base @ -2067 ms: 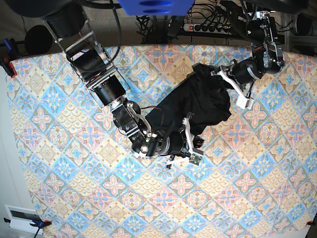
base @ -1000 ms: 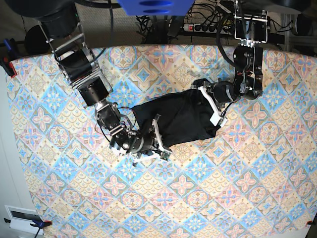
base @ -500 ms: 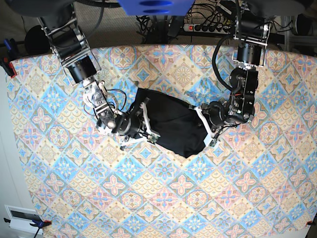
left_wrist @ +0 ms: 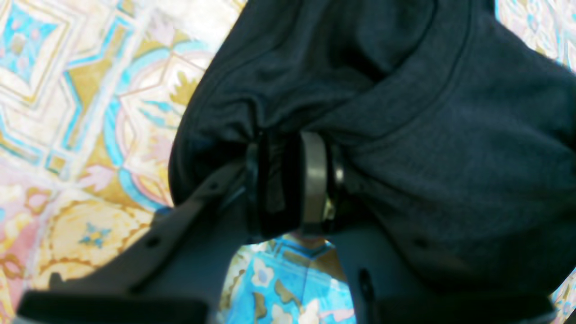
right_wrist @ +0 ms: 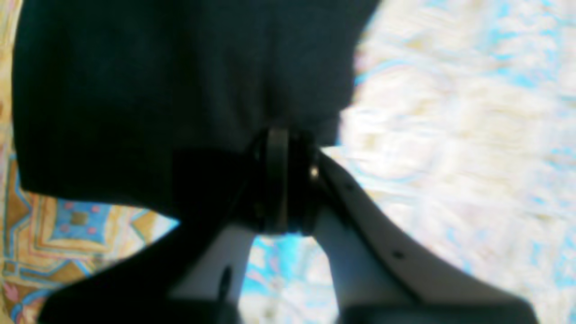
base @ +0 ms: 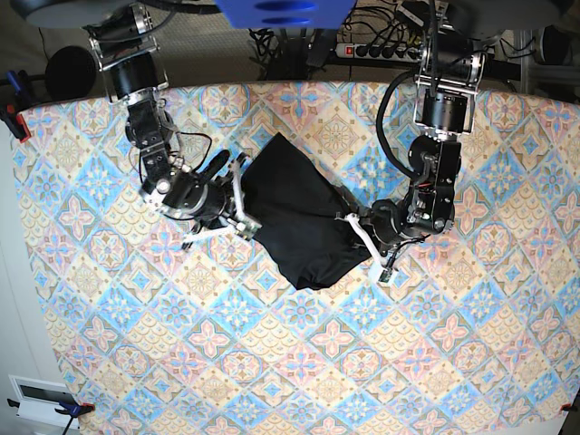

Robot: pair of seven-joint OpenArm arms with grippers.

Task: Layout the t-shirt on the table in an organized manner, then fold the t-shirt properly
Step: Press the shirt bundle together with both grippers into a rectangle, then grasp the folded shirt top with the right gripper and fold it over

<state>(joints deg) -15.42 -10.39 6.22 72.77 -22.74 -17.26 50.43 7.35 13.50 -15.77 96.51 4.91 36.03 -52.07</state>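
Both end effectors clamped on the plain black thin-fabric t-shirt [base: 299, 222]: left end effector [left_wrist: 292, 180] pinches a hem-like seam, right end effector [right_wrist: 281, 180] grips an edge, though blur hides which. Shirt hangs bunched between them over the middle of the pastel tile-patterned bench [base: 272, 362]. To spread well, pull hands apart evenly, keeping fabric taut and low. Open bench all round; far edge nearest, near side roomiest.

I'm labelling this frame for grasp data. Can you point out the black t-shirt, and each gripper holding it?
plain black thin-fabric t-shirt [base: 299, 222], base view, middle of the bunched cloth.
left gripper [base: 358, 234], base view, jaws at the shirt's edge.
right gripper [base: 243, 195], base view, jaws at the opposite edge.
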